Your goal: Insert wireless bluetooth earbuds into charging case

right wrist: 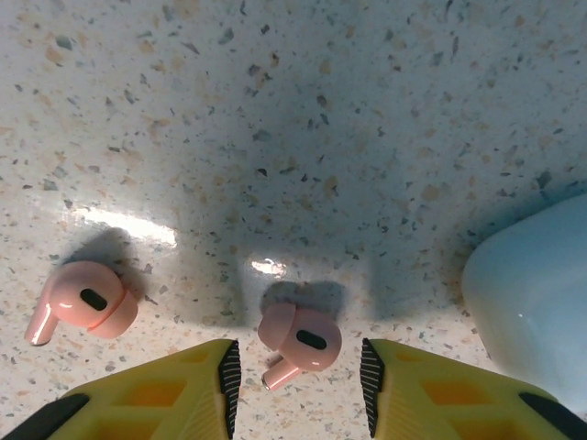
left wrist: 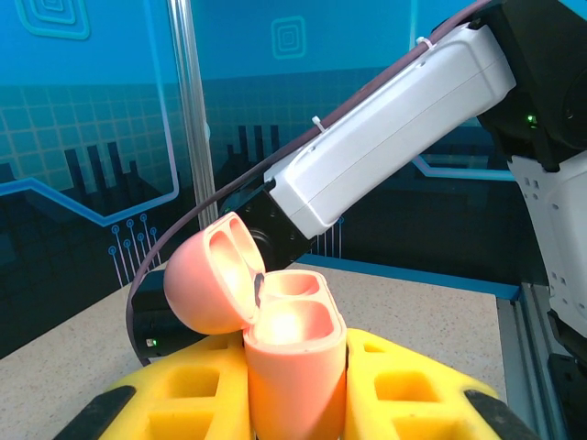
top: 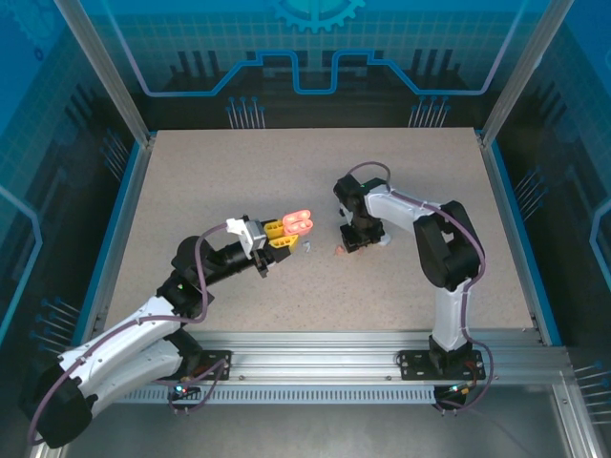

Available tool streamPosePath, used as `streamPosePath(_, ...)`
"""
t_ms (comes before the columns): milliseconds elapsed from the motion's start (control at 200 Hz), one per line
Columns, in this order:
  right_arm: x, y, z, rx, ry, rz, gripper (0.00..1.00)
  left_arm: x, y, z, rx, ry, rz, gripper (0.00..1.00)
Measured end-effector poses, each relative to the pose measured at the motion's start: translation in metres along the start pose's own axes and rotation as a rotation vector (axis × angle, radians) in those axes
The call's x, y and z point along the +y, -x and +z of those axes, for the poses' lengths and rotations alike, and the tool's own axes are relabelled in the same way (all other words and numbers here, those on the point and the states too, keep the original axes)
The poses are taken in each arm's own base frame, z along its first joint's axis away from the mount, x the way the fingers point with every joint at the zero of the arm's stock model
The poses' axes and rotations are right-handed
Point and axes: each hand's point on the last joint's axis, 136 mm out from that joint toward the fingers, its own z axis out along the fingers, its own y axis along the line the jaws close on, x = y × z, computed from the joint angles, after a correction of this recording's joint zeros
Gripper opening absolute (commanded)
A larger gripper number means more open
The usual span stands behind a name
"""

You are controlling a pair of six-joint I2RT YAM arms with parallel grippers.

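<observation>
My left gripper (top: 284, 235) is shut on a salmon-pink charging case (top: 298, 222), held upright off the table. In the left wrist view the case (left wrist: 293, 357) sits between the yellow fingers (left wrist: 183, 390) with its lid (left wrist: 209, 275) hinged open to the left, and both wells look empty. My right gripper (right wrist: 300, 376) hangs low over the table, open, with a pink earbud (right wrist: 301, 339) lying between its fingertips and a gap on each side. A second pink earbud (right wrist: 87, 300) lies to the left of it.
A pale blue-white case (right wrist: 537, 302) rests on the speckled table (right wrist: 303, 110) just right of my right gripper's fingers. The right arm (left wrist: 394, 128) reaches across behind the held case. Blue rails edge the table (top: 191, 172).
</observation>
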Motion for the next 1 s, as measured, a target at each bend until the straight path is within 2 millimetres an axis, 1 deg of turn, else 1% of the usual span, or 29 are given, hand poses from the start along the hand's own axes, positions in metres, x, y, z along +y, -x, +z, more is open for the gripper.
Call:
streamPosePath(130,0.000,0.001,0.001,0.001,-0.001,0.000,0.41,0.001,-0.003,0.001,0.008,0.002,-0.004,0.00)
streamPosePath(155,0.000,0.002,0.001,0.002,-0.001,0.000,0.39,0.001,-0.004,0.002,0.010,0.002,-0.005,0.00)
streamPosePath(240,0.000,0.001,0.003,0.007,-0.002,-0.001,0.37,0.001,-0.005,0.002,0.015,0.002,-0.007,0.00)
streamPosePath(530,0.000,0.002,0.009,0.018,-0.011,-0.001,0.37,0.002,-0.008,0.003,0.022,0.002,-0.011,0.00)
streamPosePath(575,0.000,0.002,0.010,0.021,-0.011,-0.002,0.35,0.002,-0.008,0.003,0.023,0.002,-0.011,0.00)
streamPosePath(1001,0.001,0.003,0.010,0.034,-0.009,-0.004,0.29,0.002,-0.008,0.003,0.022,0.002,-0.011,0.00)
